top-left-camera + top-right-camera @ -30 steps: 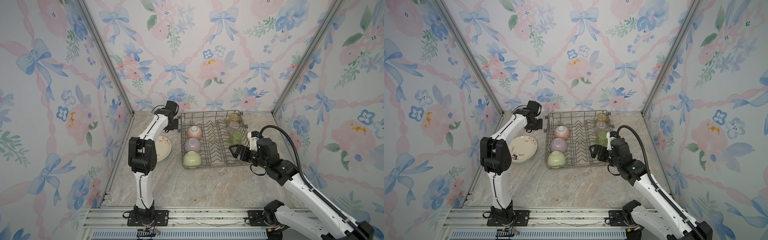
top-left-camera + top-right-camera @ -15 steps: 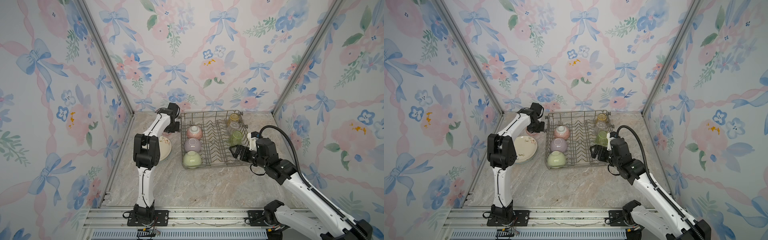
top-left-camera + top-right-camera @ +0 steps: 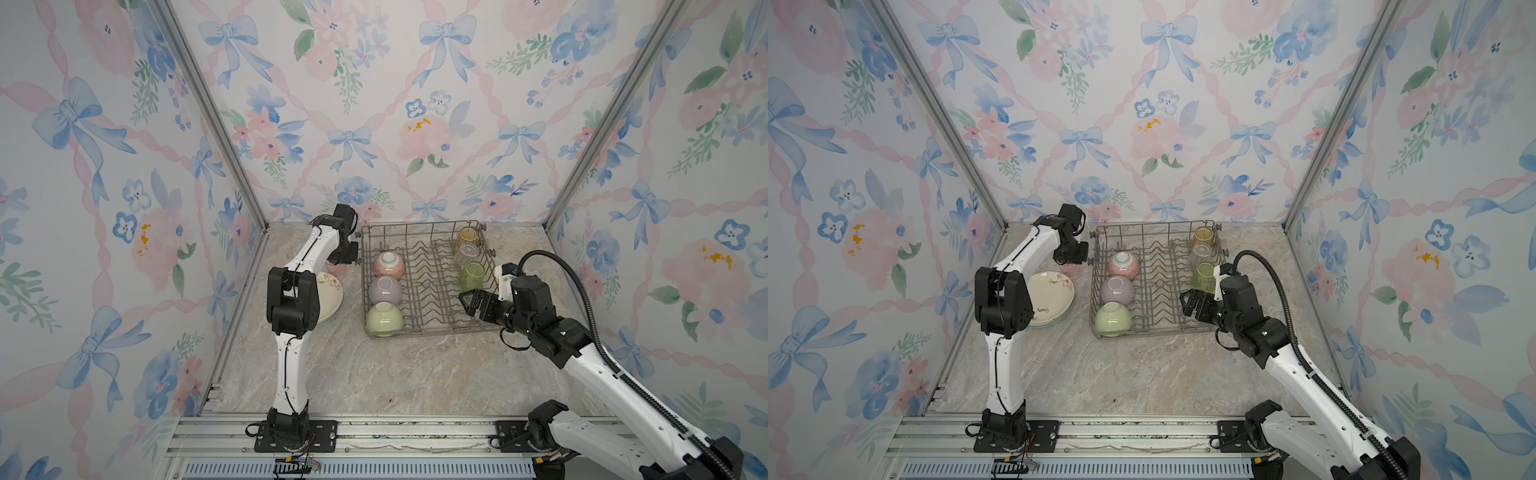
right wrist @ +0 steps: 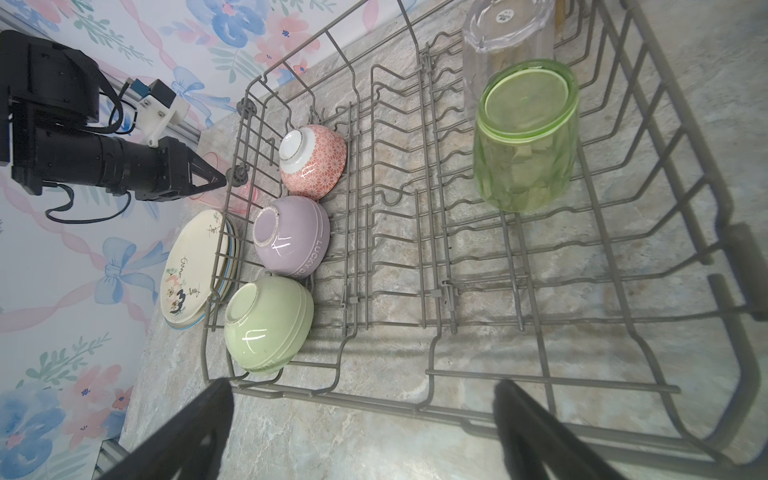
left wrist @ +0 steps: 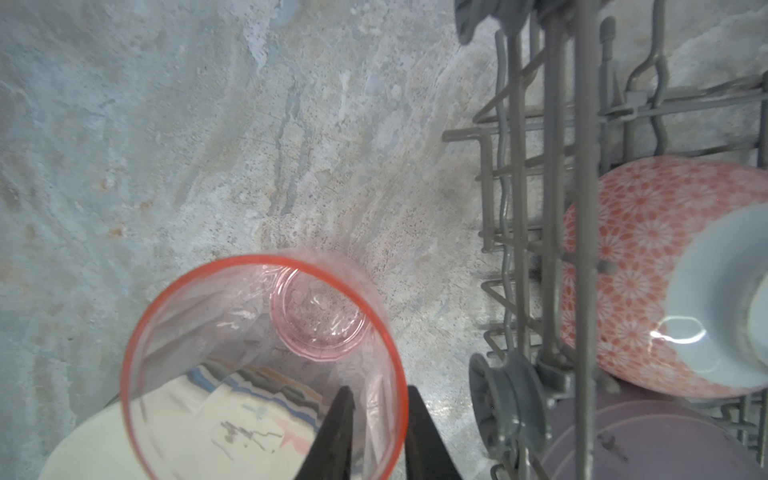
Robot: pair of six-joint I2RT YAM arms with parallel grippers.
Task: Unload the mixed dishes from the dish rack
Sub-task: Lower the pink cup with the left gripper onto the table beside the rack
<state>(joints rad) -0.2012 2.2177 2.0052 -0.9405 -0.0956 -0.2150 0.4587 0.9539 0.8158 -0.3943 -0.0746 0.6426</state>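
The dish rack [image 3: 428, 328] is sitting on the marble worktop [image 3: 374, 374] toward its far edge. The pink bowl [image 3: 389, 264], lilac bowl [image 3: 385, 290] and green bowl [image 3: 384, 318] are lying upside down in a row along the rack's left side. The amber tumbler [image 3: 468, 236], clear tumbler [image 3: 468, 251] and green tumbler [image 3: 471, 276] are standing upside down along its right side. The pink tumbler [image 5: 257, 332] is standing upright on the worktop, just outside the rack's left wall and toward the far left corner. The left gripper [image 5: 378, 390] is hanging over it with its jaws slightly parted, one finger inside the rim and one outside, not pinching the wall. The stacked plates [image 3: 1050, 297], cream floral on top, are lying by the worktop's left edge, next to the pink tumbler. The right gripper [image 3: 467, 305] is hovering at the rack's near right corner, its jaws spread wide and holding nothing.
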